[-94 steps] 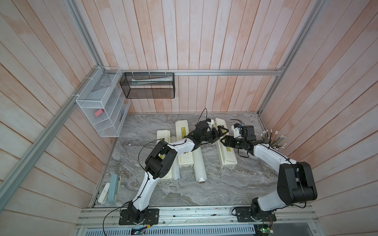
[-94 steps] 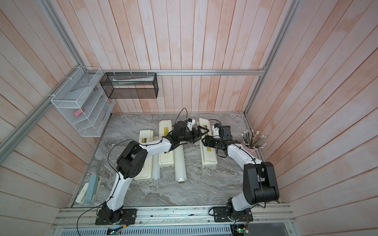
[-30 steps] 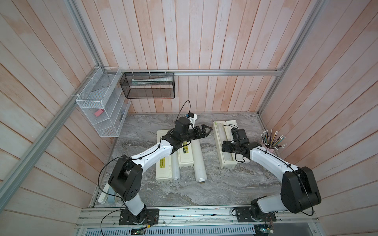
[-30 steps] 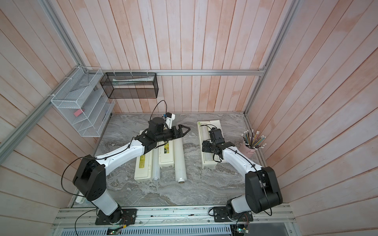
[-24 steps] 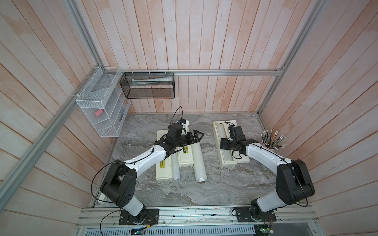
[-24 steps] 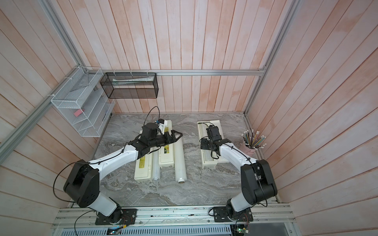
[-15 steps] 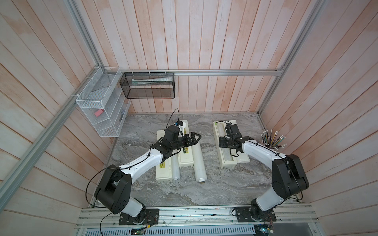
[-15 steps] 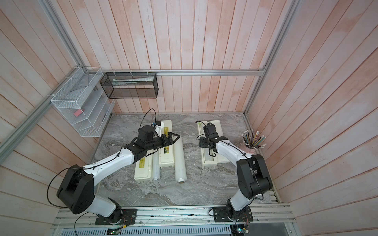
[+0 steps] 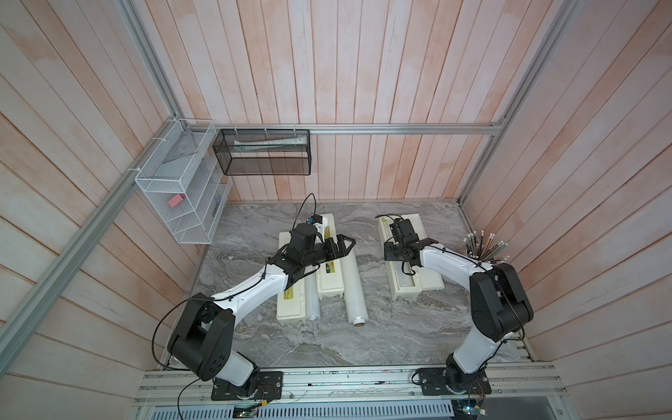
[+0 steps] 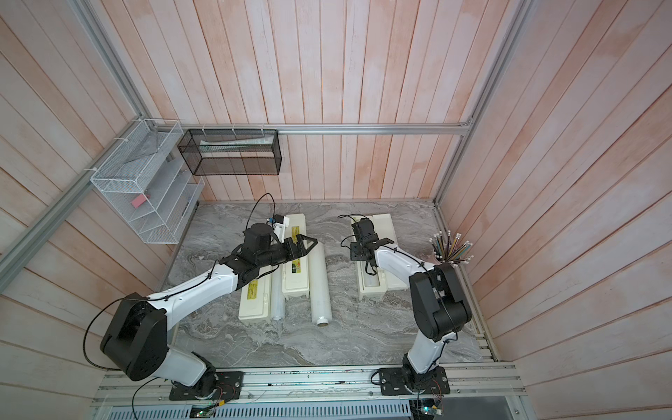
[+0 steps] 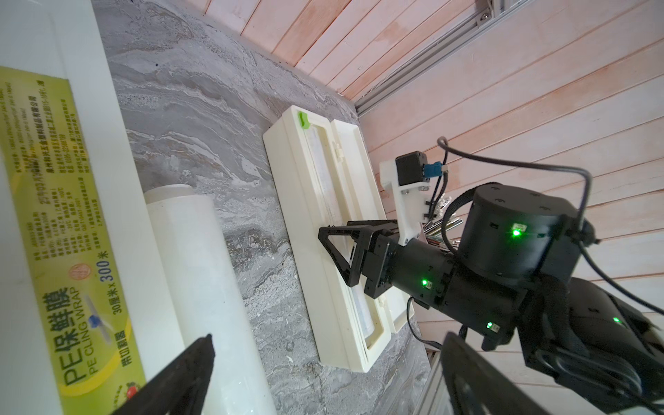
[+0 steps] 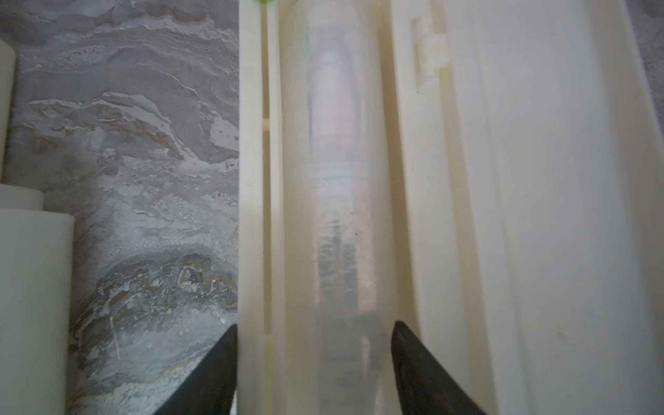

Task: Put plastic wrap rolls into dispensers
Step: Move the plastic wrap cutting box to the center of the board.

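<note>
A grey marble table (image 9: 382, 327) fills the lower middle of both top views, walled by pink wood panels (image 9: 327, 72). Right of centre, an open box (image 9: 431, 280) holds a roll (image 12: 337, 179) in its trough, its long axis running up-frame to down-frame along the box. The right gripper (image 12: 314, 325) hovers over it, its fingers (image 12: 215, 370) part-way apart, straddling the roll and the front wall and holding nothing. Left of centre, the left gripper (image 9: 347, 244) gapes wide and empty above a loose roll (image 9: 353, 291) lying parallel beside two closed boxes (image 9: 330, 282).
</note>
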Controlling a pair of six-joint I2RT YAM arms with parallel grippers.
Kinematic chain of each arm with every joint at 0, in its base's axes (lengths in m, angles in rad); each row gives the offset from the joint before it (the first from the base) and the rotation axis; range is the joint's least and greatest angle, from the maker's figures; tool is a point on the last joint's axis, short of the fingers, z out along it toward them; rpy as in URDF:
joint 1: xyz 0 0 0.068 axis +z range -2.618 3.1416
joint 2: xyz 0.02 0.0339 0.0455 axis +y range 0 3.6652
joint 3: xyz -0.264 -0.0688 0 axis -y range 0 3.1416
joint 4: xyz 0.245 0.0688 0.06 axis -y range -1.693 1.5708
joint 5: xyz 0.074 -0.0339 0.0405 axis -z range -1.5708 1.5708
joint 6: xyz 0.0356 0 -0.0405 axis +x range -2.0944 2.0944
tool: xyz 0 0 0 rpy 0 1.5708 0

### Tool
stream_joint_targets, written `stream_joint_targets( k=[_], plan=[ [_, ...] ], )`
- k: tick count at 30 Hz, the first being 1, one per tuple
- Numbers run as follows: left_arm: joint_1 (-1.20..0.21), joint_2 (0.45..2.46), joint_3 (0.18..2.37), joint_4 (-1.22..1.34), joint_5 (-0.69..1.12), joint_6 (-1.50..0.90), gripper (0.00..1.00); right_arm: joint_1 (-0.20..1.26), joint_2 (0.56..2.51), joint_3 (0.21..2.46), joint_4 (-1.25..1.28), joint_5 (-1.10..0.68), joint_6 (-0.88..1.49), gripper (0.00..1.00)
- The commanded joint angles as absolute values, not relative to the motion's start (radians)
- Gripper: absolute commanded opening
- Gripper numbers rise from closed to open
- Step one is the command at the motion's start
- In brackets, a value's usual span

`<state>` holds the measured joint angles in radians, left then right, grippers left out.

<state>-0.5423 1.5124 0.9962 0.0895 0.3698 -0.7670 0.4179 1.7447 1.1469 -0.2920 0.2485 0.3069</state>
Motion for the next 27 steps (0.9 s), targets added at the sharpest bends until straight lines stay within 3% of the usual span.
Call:
stream_joint_targets(
  k=[1,12,27],
  plan=[
    [-0.535,1.507,0.982,0.109,0.385,-0.761,1.00,0.416,1.787,1.171,-0.330,0.331,0.326,0.66],
    [-0.529,1.508,0.985,0.092,0.387,-0.753,1.00,0.405,1.899,1.280,-0.358,0.415,0.289,0.61],
    [-0.494,1.495,0.976,0.038,0.393,-0.728,1.00,0.300,1.991,1.370,-0.206,0.351,0.094,0.59]
  ],
)
